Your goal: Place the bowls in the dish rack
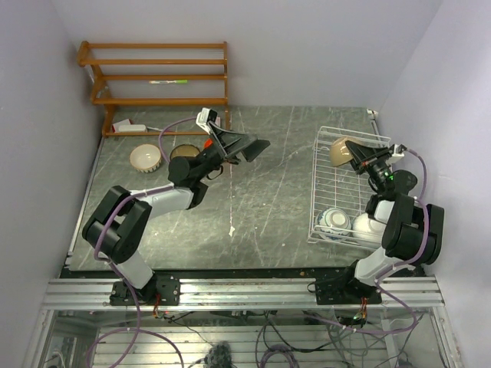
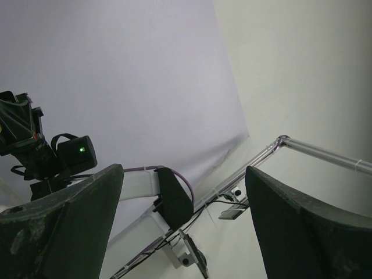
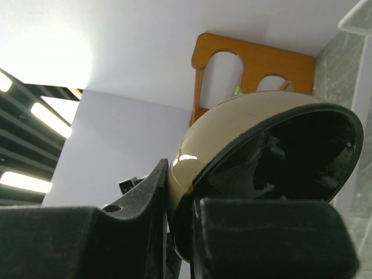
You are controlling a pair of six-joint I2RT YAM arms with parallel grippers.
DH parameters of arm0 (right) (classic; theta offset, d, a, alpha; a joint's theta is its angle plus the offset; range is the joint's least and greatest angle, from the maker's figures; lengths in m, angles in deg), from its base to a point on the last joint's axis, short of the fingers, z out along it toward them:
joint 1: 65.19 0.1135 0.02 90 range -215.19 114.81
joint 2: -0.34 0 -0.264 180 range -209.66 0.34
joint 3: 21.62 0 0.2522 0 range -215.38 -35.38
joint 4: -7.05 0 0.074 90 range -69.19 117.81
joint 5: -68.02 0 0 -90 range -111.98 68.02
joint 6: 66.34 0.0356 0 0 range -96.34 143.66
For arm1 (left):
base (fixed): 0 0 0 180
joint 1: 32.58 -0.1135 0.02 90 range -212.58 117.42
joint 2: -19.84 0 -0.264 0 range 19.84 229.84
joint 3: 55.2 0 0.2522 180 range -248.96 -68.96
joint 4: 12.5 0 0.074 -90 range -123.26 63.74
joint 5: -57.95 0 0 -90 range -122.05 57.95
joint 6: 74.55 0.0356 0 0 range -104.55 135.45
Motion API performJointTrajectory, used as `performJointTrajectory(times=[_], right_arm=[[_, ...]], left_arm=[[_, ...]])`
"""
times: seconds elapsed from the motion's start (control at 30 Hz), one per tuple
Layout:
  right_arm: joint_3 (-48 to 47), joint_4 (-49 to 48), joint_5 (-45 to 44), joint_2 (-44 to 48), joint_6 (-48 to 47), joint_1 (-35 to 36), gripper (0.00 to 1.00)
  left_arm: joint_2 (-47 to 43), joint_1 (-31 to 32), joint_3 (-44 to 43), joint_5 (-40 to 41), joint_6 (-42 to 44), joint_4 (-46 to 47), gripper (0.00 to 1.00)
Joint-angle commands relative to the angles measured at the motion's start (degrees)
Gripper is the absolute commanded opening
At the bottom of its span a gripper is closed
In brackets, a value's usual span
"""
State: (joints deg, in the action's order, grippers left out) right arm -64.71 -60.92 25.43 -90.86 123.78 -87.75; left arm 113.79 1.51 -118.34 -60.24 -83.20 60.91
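Right gripper (image 1: 354,153) pinches tan bowl (image 1: 340,151) by rim, tilted over dish rack (image 1: 318,192) far end, upper right, likely for slotting. Left gripper (image 1: 257,149) mid-frame: wide open, empty.

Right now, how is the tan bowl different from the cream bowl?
The tan bowl is pinched in the right claw; the cream bowl sits free on the table. The tan bowl is tipped sideways at the dish rack; the cream bowl stands upright. The tan bowl is dark inside; the cream bowl is pale. Both are round.
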Motion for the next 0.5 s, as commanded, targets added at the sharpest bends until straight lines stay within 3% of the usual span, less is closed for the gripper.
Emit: performJointTrajectory(times=[0.0,0.23,0.47], right_arm=[[-4.2,4.7,-1.4,-0.1,-7.2,-0.5,0.00],[-7.1,6.4,-2.6,-3.4,-7.4,0.3,0.00],[-8.1,8.2,-6.5,-6.0,-9.4,6.2,0.00]], left_arm=[[-1.7,-0.9,0.7,-2.2,1.4,12.0,0.96],[-2.4,-1.9,1.7,-2.7,1.5,12.0,0.96],[-3.3,-2.9,2.7,-3.2,1.0,12.0,0.96]])
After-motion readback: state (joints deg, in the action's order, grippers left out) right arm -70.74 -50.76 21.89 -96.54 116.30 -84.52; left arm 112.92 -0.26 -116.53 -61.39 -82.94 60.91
